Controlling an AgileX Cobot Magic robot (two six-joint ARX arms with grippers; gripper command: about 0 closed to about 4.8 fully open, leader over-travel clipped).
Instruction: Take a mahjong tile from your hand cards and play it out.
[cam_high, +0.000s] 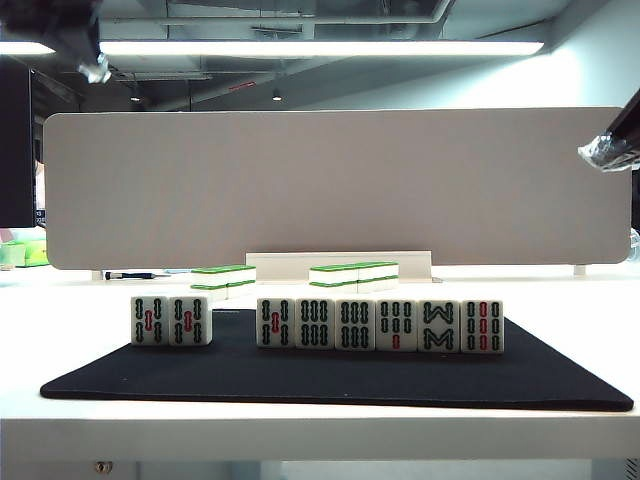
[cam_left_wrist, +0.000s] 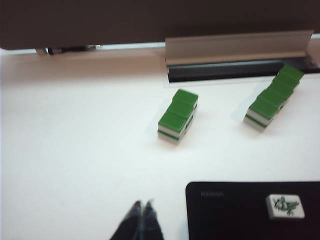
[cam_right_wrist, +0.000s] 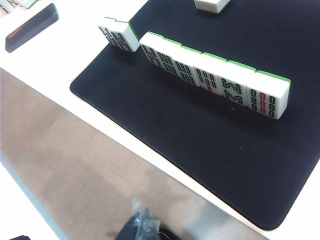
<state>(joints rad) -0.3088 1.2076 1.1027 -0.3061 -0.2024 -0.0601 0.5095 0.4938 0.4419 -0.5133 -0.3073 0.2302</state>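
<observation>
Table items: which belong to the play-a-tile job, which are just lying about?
Job:
- mahjong tile, face up on mat
- hand cards, upright row with a gap
- left gripper, shut, empty

Lying about:
- green-backed stacks
- black mat
- right gripper, raised

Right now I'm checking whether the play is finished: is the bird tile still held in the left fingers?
No, the bird tile lies face up on the black mat, apart from the shut left fingers.

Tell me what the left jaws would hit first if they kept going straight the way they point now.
Probably bare white table. The shut left gripper points past the black mat toward the short green-backed stack; depth is unclear.
</observation>
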